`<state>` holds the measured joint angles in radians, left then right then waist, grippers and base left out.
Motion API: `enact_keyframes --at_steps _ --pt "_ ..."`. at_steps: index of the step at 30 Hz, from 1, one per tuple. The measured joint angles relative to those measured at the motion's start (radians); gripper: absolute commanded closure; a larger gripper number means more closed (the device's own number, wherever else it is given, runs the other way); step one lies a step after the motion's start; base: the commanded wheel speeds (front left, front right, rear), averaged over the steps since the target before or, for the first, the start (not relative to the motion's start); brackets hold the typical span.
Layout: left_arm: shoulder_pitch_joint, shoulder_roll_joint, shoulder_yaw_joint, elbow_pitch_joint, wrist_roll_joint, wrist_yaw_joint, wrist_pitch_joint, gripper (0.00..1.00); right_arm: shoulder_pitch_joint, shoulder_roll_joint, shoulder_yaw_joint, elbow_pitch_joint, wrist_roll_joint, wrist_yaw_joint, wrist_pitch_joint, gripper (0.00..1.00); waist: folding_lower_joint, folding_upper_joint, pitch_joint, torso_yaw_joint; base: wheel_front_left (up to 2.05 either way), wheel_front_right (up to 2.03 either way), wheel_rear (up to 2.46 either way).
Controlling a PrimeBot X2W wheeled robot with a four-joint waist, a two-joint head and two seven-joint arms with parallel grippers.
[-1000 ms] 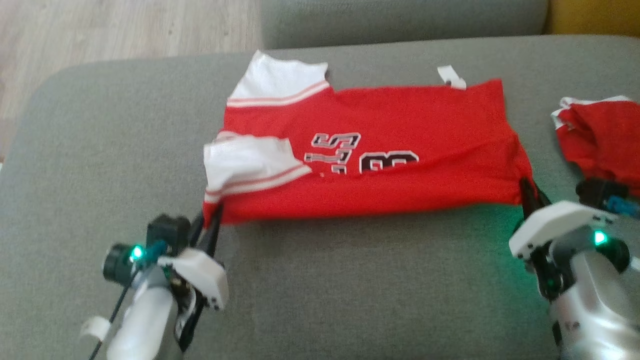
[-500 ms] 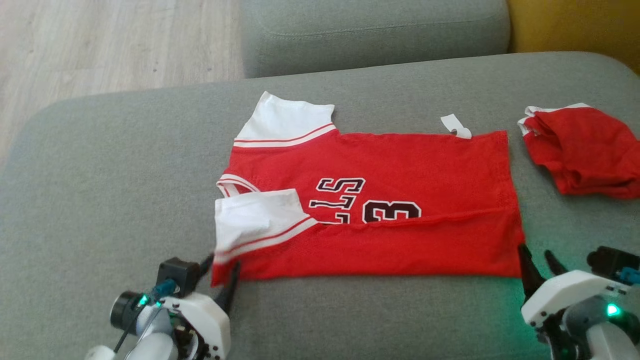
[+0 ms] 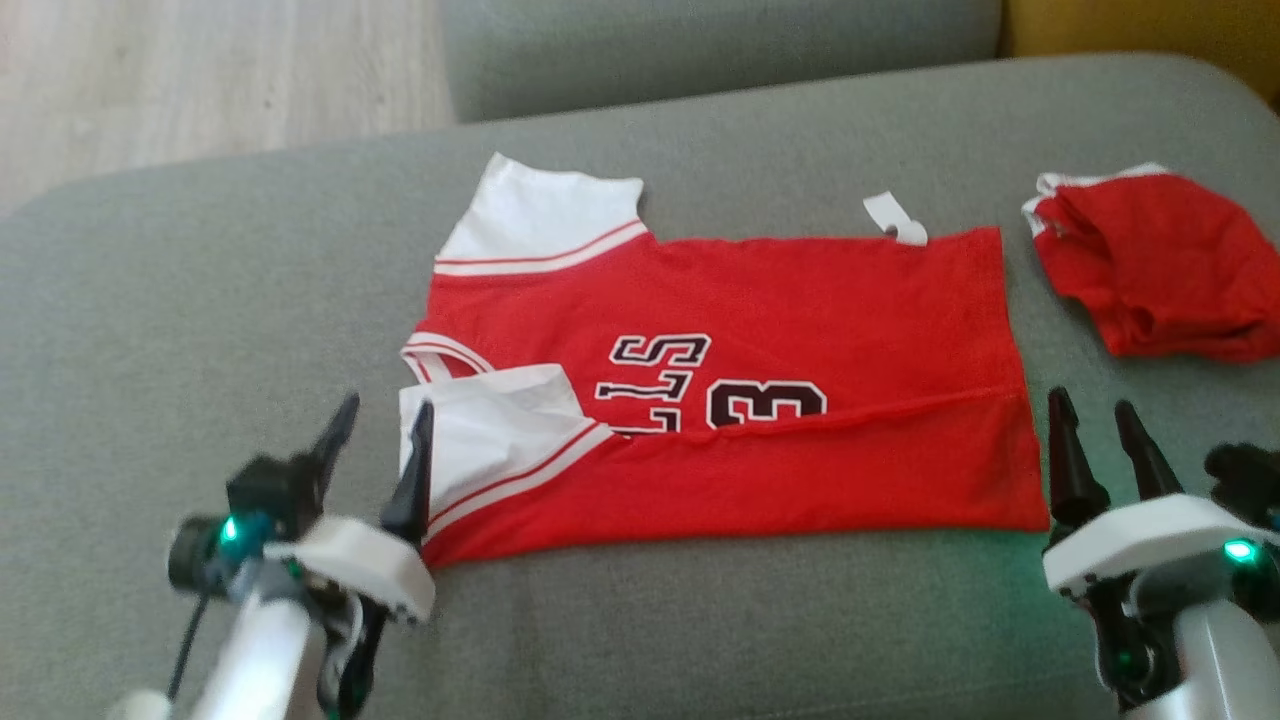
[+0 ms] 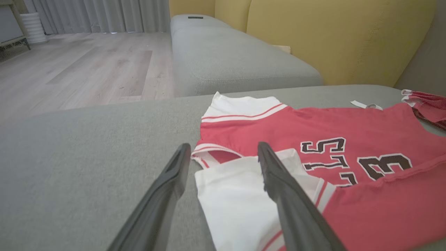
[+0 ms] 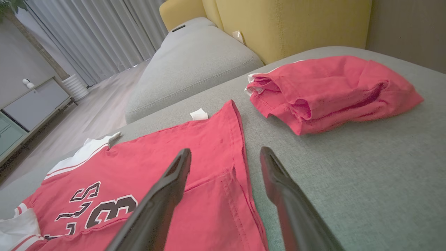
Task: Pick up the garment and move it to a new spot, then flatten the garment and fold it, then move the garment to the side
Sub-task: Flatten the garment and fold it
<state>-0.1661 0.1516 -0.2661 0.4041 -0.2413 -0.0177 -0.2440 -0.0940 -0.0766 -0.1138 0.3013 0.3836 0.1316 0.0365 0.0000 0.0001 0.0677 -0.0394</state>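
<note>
The garment [image 3: 760, 330] is a red jersey with white sleeves and black lettering. It lies flat on the grey cushion [image 3: 180, 300], its near long edge folded over the body. My left gripper [image 3: 385, 412] stands open at the jersey's near left corner, one finger over the white sleeve [image 4: 237, 205], holding nothing. At the near right corner my right gripper [image 3: 1097, 410] is open too, just off the hem [image 5: 240, 188]. In the left wrist view the left gripper [image 4: 223, 153] straddles the sleeve edge. In the right wrist view the right gripper [image 5: 224, 155] straddles the hem.
A second red garment [image 3: 1160, 265] lies crumpled on the cushion at the right, also in the right wrist view [image 5: 331, 90]. A second grey cushion [image 4: 226, 59] and a yellow backrest [image 4: 331, 35] stand beyond. Wooden floor [image 3: 200, 70] lies past the cushion's far left edge.
Both grippers have opened and let go of the jersey's near corners, which now lie on the cushion. The head camera has shifted too.
</note>
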Motion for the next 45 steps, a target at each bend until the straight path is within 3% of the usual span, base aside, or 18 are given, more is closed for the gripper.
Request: enact_keyframes --at_steps 4,10,14,17,23,36,45 --pt "-0.094 0.019 -0.006 0.006 0.001 -0.03 0.027 0.0 -0.04 -0.001 0.021 -0.013 -0.007 0.0 -0.001 0.0 0.0 0.0 0.042 -0.015 0.0 0.0 0.0" --pt "-0.35 0.092 -0.054 0.072 -0.019 -0.103 0.22 0.0 -0.183 -0.03 0.051 -0.044 -0.016 0.0 0.013 0.0 0.0 0.0 0.135 -0.039 0.0 0.0 0.0" --pt "-0.553 0.168 -0.114 0.143 -0.073 -0.112 0.354 0.0 -0.291 -0.05 0.114 -0.045 -0.029 0.0 0.019 0.0 0.0002 0.0 0.211 -0.064 0.0 0.0 0.0" --pt "-0.678 0.216 -0.186 0.171 -0.192 -0.113 0.444 0.0 -0.369 -0.052 0.16 -0.043 -0.031 0.0 0.022 0.0 0.0002 0.0 0.265 -0.09 0.0 0.0 0.0" --pt "-0.86 0.303 -0.303 0.245 -0.297 -0.114 0.543 0.0 -0.478 -0.064 0.213 -0.02 -0.013 0.0 0.01 0.0 0.0003 -0.0001 0.36 -0.145 0.0 0.0 0.0" --pt "-1.038 0.383 -0.496 0.393 -0.387 -0.114 0.569 0.0 -0.566 -0.084 0.294 0.02 0.009 0.0 -0.038 0.0 0.0001 -0.0001 0.478 -0.239 0.0 0.0 0.0" --pt "-1.089 0.399 -0.57 0.456 -0.44 -0.114 0.56 0.0 -0.573 -0.088 0.316 0.018 0.021 0.0 -0.047 0.0 0.0 -0.0001 0.507 -0.27 0.0 0.0 0.0"
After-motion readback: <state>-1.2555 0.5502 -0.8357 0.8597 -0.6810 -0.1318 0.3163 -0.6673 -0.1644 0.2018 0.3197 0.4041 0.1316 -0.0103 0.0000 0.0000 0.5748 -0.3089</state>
